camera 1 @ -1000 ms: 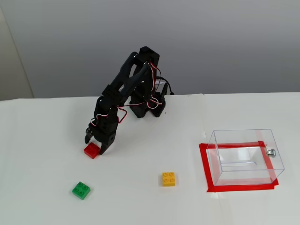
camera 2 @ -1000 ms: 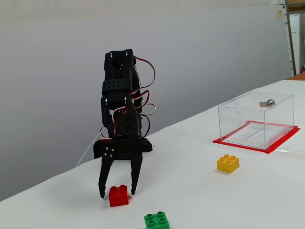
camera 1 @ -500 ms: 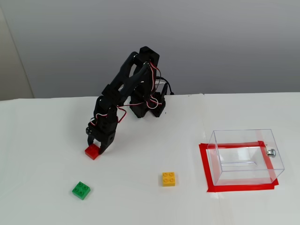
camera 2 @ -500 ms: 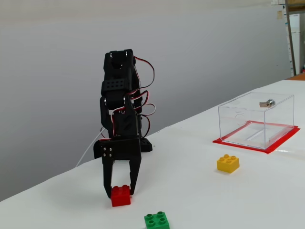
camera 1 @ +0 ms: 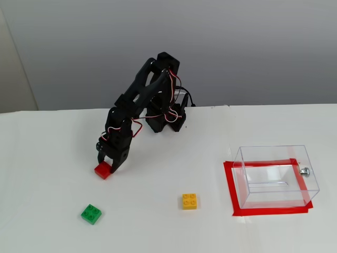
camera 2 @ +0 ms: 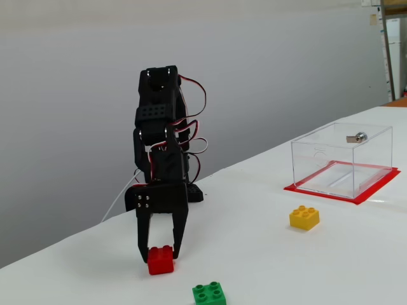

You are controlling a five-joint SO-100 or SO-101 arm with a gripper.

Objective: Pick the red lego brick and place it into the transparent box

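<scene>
The red lego brick (camera 1: 101, 171) (camera 2: 161, 262) rests on the white table at the left, below the black arm. My gripper (camera 1: 106, 167) (camera 2: 159, 253) points straight down over it, its two fingers pressed against the brick's sides, shut on it. The brick still touches the table. Far off to the right, the transparent box (camera 1: 274, 156) (camera 2: 340, 159) stands open-topped and holds nothing, with a small silver knob (camera 1: 304, 170) on its side.
A green brick (camera 1: 91, 213) (camera 2: 210, 294) lies just in front of the red one. A yellow-orange brick (camera 1: 189, 201) (camera 2: 304, 217) sits between arm and box. Red tape (camera 1: 268, 211) outlines the box's footprint. The arm's base (camera 1: 166, 121) stands at the table's back.
The fingers, spread wide around the red brick a second ago, have closed in against its sides. The brick shifted slightly; the arm has barely moved otherwise.
</scene>
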